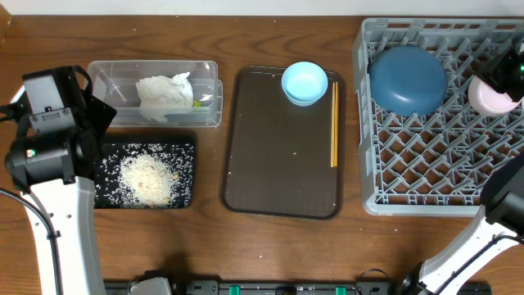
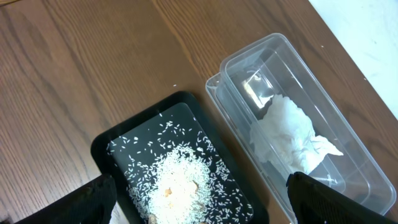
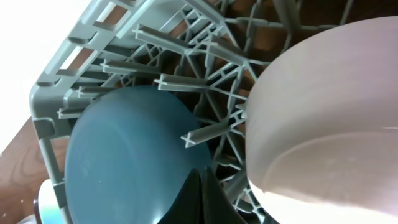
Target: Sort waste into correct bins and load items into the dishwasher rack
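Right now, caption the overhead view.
Rice in black tray, napkin in clear tub, dark-blue bowl in rack, right gripper empty beside pink bowl; light-blue bowl, chopsticks on brown tray.

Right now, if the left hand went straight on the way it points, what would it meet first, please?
Most likely the loose rice in the black tray, near the side next to the clear tub; the open left hand is centred over it, though depth is unclear.
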`<state>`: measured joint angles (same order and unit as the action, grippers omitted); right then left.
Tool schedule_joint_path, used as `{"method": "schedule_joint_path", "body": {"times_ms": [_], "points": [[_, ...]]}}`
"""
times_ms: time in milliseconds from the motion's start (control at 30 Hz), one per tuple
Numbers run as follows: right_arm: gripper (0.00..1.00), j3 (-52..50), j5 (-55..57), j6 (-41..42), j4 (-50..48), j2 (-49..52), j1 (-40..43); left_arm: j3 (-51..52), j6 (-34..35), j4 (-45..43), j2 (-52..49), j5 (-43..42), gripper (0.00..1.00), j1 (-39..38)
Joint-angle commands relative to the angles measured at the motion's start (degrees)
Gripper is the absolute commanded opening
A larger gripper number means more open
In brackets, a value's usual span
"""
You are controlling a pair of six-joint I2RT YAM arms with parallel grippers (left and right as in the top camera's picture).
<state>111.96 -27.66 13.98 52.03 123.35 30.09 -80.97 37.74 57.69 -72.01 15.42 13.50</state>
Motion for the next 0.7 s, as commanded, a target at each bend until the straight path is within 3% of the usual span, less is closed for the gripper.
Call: {"method": "schedule_joint_path", "body": {"times_ms": [0, 200, 500, 667], "points": [[0.01, 0.98, -1.51, -0.98, 0.07, -1.25, -0.39, 0.17, 0.72, 0.15, -0.24, 1.16, 0.9, 0.33], [0.01, 0.98, 1.25, -0.96, 0.07, -4.48, -0.39, 0.17, 0.72, 0.15, -0.24, 1.16, 0.9, 0.31], [0.02, 0.74, 27.65, 1.44, 3.15, -5.81, -0.39, 0.17, 0.72, 0.15, -0.24, 1.16, 0.9, 0.33], [0.01, 0.7, 28.7, 1.51, 4.04, -3.37, -0.39, 0.17, 0.72, 0.15, -0.24, 1.16, 0.9, 0.33]]}}
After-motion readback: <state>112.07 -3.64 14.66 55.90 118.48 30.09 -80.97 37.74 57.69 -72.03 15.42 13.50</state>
